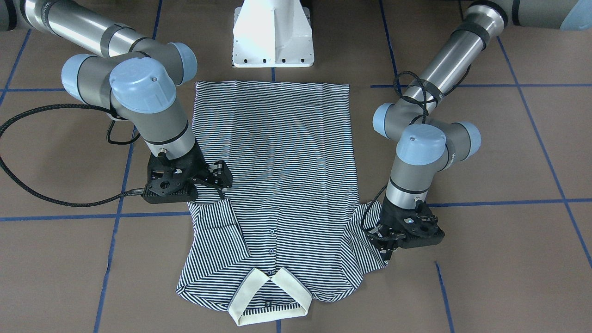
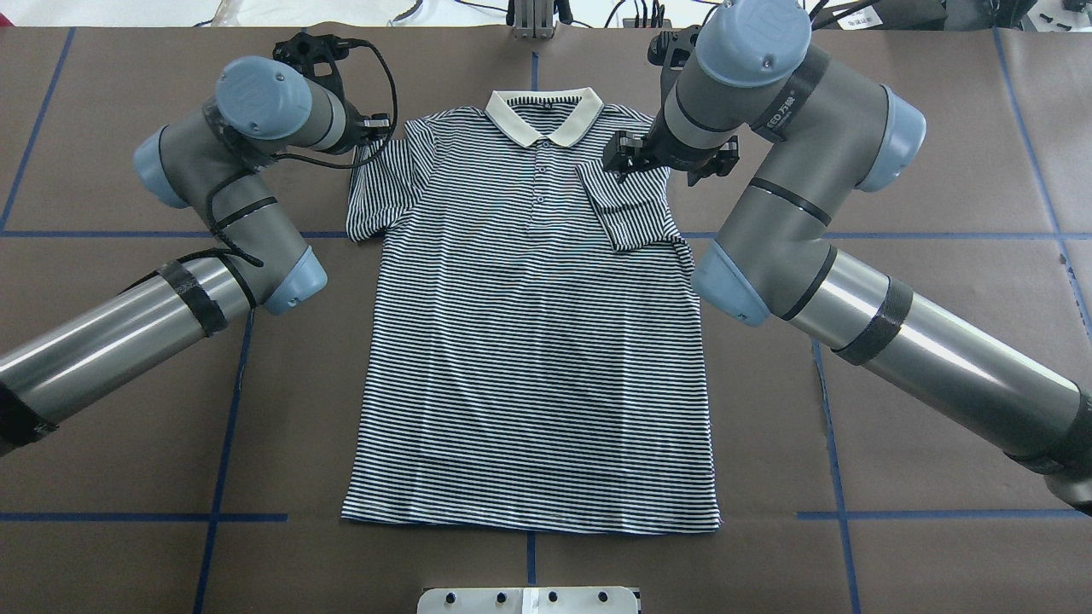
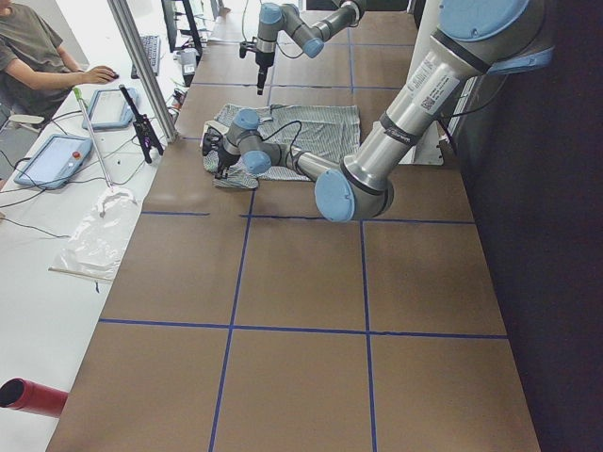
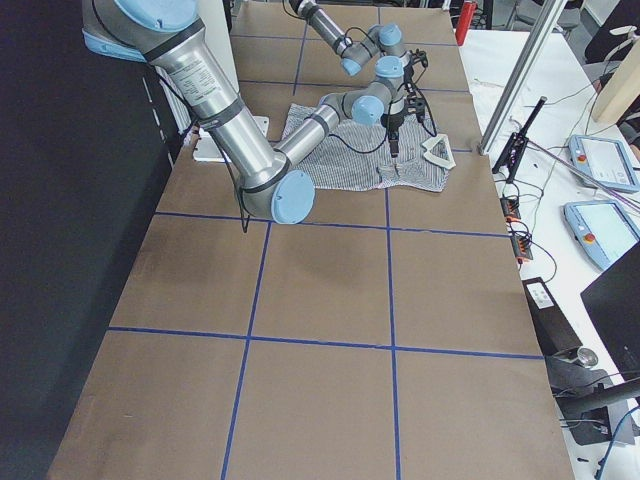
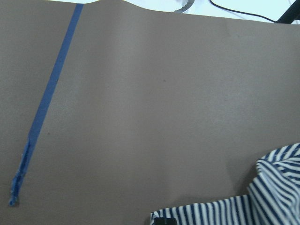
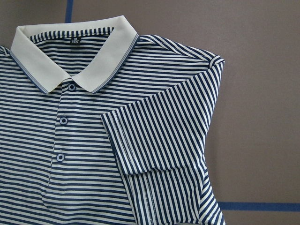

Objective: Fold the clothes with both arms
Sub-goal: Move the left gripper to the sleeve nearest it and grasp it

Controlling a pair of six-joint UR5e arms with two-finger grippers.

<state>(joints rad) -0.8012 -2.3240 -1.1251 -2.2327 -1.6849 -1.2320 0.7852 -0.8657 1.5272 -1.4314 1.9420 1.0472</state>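
The striped polo shirt [image 1: 286,152] [image 2: 529,358] lies flat and face up on the brown table, its cream collar [image 2: 543,115] at the far edge from the robot. One sleeve [image 2: 627,209] [image 6: 164,154] is folded in over the chest. Just above that sleeve hovers my right gripper [image 2: 670,160] [image 1: 223,175], open and holding nothing. The other sleeve [image 2: 380,183] spreads outward, and my left gripper [image 1: 387,247] [image 2: 377,128] sits low at its outer edge, shut on the cloth. The left wrist view shows mostly bare table and a bunched striped edge [image 5: 276,197].
The white pedestal base [image 1: 273,37] stands at the shirt's hem side. Blue tape lines [image 2: 230,358] cross the brown table. Beyond the collar side, a bench holds tablets [image 3: 57,155] and cables, with a person [image 3: 38,56] seated there.
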